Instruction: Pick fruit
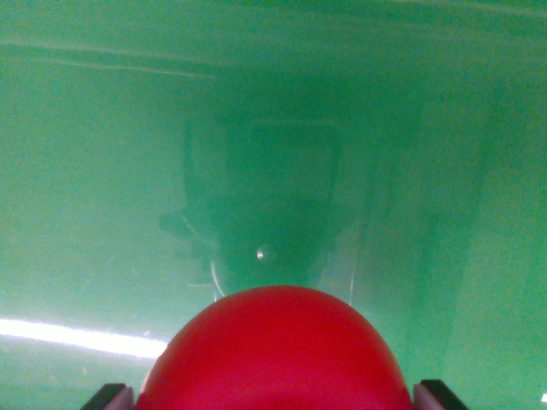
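View: wrist camera, looking down past the end effector onto a glossy green surface (102,171); whether it is a table top or the floor of a bin cannot be told.

Fruit: a smooth red fruit (273,354), round-topped, fills the picture at 6 o'clock; its lower half is cut off by the frame edge.

End effector: the end effector (273,397) shows only as two dark fingertips (109,397), one at 7 o'clock and one at 5 o'clock, flanking the fruit. They sit tight against its sides, so it appears to be holding the fruit at a fairly wide spread; actual contact is below the frame and is a judgement.

Surface: a dim reflection of the arm lies at the centre, a bright streak of glare at 8 o'clock. Whether the fruit rests on the surface or is lifted clear cannot be told.

Stage: grasp apparently made; lift or carry in hand.

Risk 1: the fruit's skin looks slick and curved, so thin fingertips could let it roll or squirt out at 12 o'clock during a quick move.

Risk 2: too firm a squeeze could bruise it.

Risk 3: grip low on the sides may let it tip forward.
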`<move>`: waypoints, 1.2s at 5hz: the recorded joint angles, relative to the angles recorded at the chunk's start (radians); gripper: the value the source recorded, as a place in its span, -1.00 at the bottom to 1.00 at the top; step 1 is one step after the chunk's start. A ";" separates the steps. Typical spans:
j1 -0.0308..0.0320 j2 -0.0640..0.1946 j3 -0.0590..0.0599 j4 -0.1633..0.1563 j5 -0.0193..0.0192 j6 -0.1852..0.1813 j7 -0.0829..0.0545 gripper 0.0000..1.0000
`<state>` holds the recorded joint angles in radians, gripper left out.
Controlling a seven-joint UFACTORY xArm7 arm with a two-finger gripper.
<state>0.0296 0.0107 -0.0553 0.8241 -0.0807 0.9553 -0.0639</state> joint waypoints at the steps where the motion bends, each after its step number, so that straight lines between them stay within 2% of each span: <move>1: 0.0003 -0.012 0.001 0.029 0.0007 0.041 -0.002 1.00; 2: 0.0003 -0.012 0.001 0.029 0.0007 0.041 -0.002 1.00; 3: 0.0006 -0.024 0.001 0.060 0.0014 0.084 -0.004 1.00; 4: 0.0006 -0.024 0.001 0.060 0.0014 0.084 -0.004 1.00; 5: 0.0010 -0.038 0.002 0.093 0.0021 0.130 -0.006 1.00; 6: 0.0010 -0.038 0.002 0.093 0.0021 0.130 -0.006 1.00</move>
<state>0.0306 -0.0269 -0.0534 0.9169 -0.0786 1.0856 -0.0703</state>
